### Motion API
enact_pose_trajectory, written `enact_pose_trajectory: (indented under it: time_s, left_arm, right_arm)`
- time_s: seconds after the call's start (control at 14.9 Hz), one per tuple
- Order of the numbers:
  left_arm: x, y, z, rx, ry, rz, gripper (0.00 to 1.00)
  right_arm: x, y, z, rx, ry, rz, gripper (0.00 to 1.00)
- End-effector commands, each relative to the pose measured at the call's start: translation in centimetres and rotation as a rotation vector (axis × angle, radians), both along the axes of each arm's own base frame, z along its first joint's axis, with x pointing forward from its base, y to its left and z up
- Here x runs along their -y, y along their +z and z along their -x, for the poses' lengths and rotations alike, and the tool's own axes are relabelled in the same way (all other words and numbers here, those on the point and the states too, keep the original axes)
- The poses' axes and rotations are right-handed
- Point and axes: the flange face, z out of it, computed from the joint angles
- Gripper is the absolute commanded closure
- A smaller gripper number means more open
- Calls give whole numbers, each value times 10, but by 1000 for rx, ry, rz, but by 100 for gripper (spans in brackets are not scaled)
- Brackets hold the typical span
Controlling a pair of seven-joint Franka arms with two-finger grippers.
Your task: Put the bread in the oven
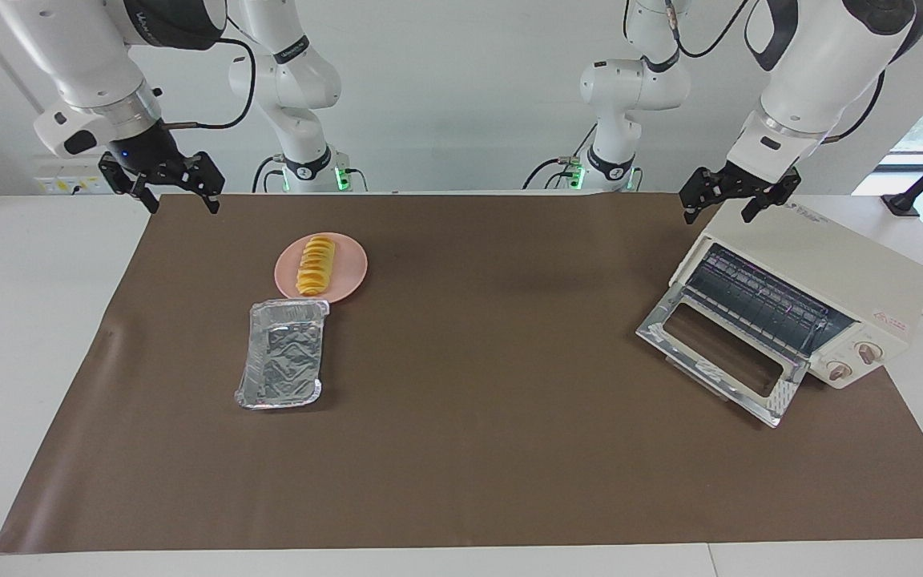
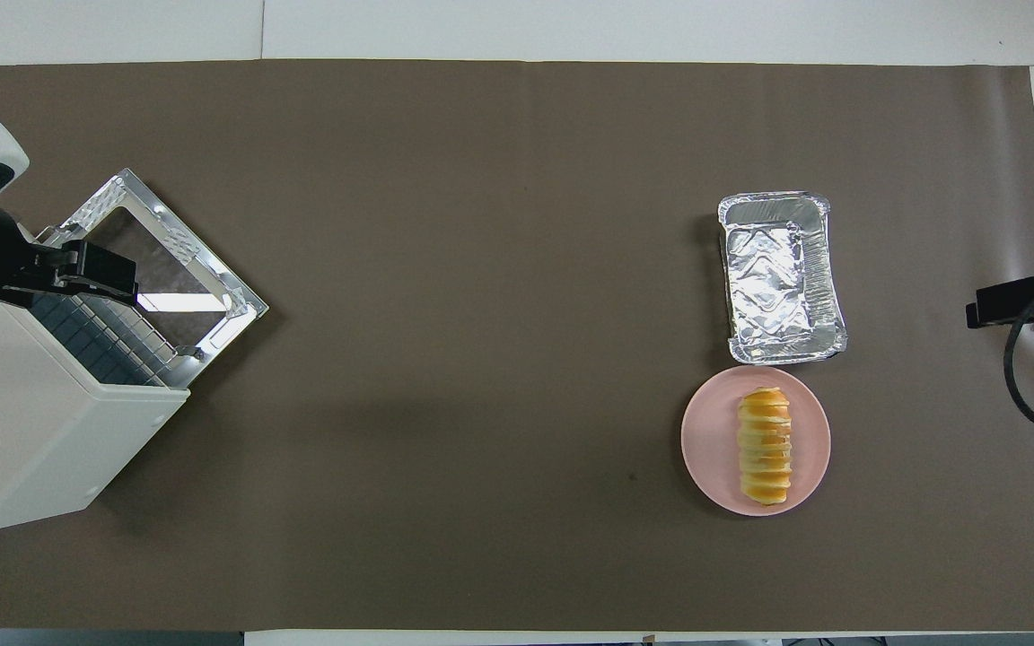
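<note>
Bread [image 1: 316, 265] lies lengthwise on a round pink plate [image 1: 351, 266], toward the right arm's end of the table, on the brown mat [image 1: 461, 449]. Just past the plate, farther from the robots, sits a crinkled foil tray [image 1: 282, 355], its near rim touching or just overlapping the plate edge; nothing in it. Oven [image 1: 846, 272] stands at the left arm's end of the table, well apart from the bread, turned at an angle, door [image 1: 722, 353] dropped open flat onto the mat, wire rack [image 1: 758, 304] visible inside, two round knobs [image 1: 854, 361] on the front panel. Wide bare stretch of mat between plate and oven, nothing standing in the way along it. Right gripper [image 1: 177, 191] hangs in the air over the right arm's end of the mat, about midway between front and back, fingers apart, holding nothing; the bread is well apart from it, lower and toward the table middle. Left gripper [image 1: 730, 200] hangs over the oven's opening and open door, fingers apart too, empty; in the overhead view it [image 2: 77, 274] overlaps the oven opening, but the facing view shows it up above the oven, not touching. Oven's body overhangs the mat edge onto the white table [image 1: 29, 320]. Open mat all around the plate except on the tray side.
</note>
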Motion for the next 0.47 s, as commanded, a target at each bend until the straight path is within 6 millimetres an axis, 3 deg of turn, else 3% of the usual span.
enact_pose_trajectory:
  time_s: [0.0, 0.27, 0.4]
  left_arm:
    - [-2, 5, 2, 11, 1, 19, 0]
    - [-2, 5, 2, 11, 1, 19, 0]
    - [-2, 6, 3, 12, 1, 19, 0]
  right_arm:
    - [1, 0, -1, -8, 6, 15, 0]
    - [-10, -17, 15, -49, 11, -11, 0]
    - [-31, -37, 34, -87, -19, -55, 0]
